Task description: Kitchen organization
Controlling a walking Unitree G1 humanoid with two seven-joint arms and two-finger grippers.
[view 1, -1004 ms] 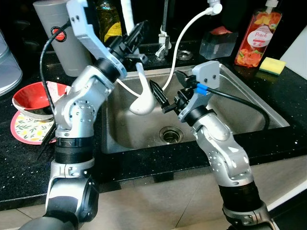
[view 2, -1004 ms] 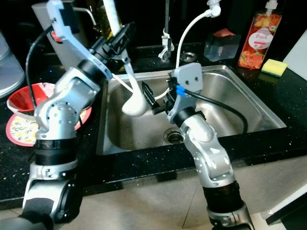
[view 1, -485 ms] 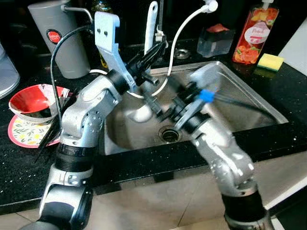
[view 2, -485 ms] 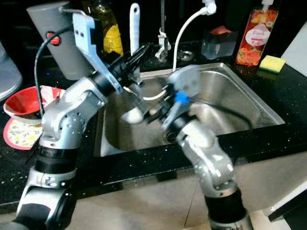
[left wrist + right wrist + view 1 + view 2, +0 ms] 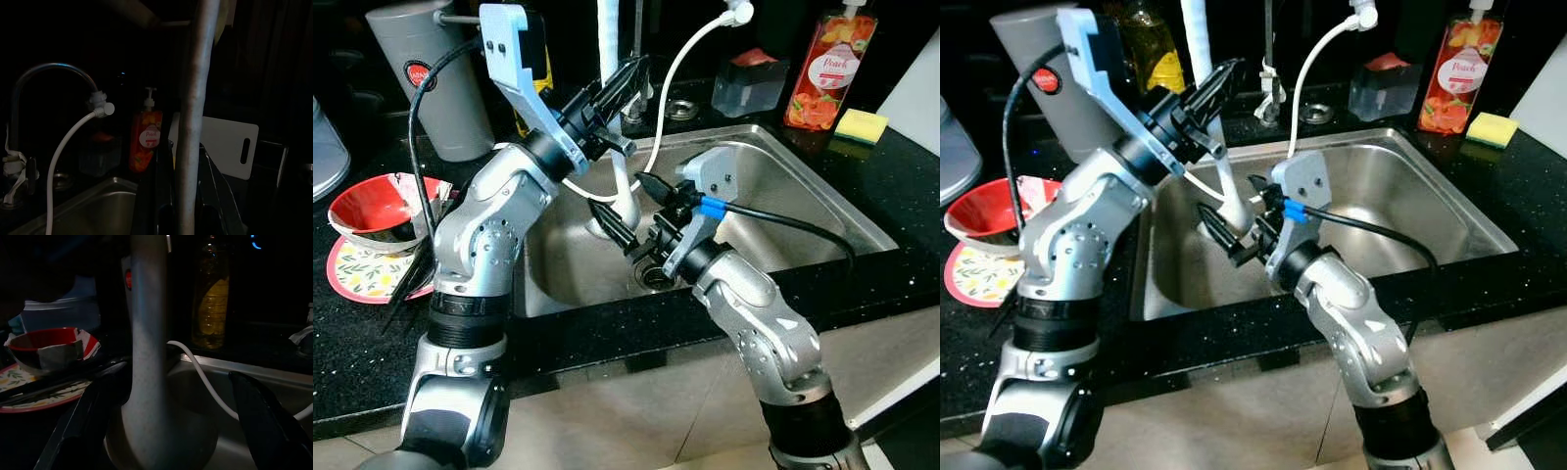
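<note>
Item one: white plastic ladle (image 5: pixel 619 196), long flat handle, rounded bowl, matte finish. You hold it upright over the stainless steel sink (image 5: pixel 803 196), bowl down inside the basin, handle rising past the faucet area. Your left gripper (image 5: pixel 612 98) is clamped on the handle partway up; the left wrist view shows the pale shaft running between its black fingers (image 5: pixel 161 196).

Item two: your right gripper (image 5: pixel 625 217), fingers spread wide, set low at the ladle's bowl. In the right wrist view the bowl sits between the two dark fingertips (image 5: pixel 264 416), neither seen touching it.

Item three: thin white hose (image 5: pixel 680 73), curving from the tap end down into the sink.

Item four: counter (image 5: pixel 372 323), black, speckled, glossy. On its left part stands a red bowl (image 5: pixel 372 206) on a patterned plate (image 5: pixel 357 269), with a grey cylindrical canister (image 5: pixel 421 69) behind. At the back right you have an orange soap bottle (image 5: pixel 818 69), a yellow sponge (image 5: pixel 864 125) and a clear container (image 5: pixel 744 88).
</note>
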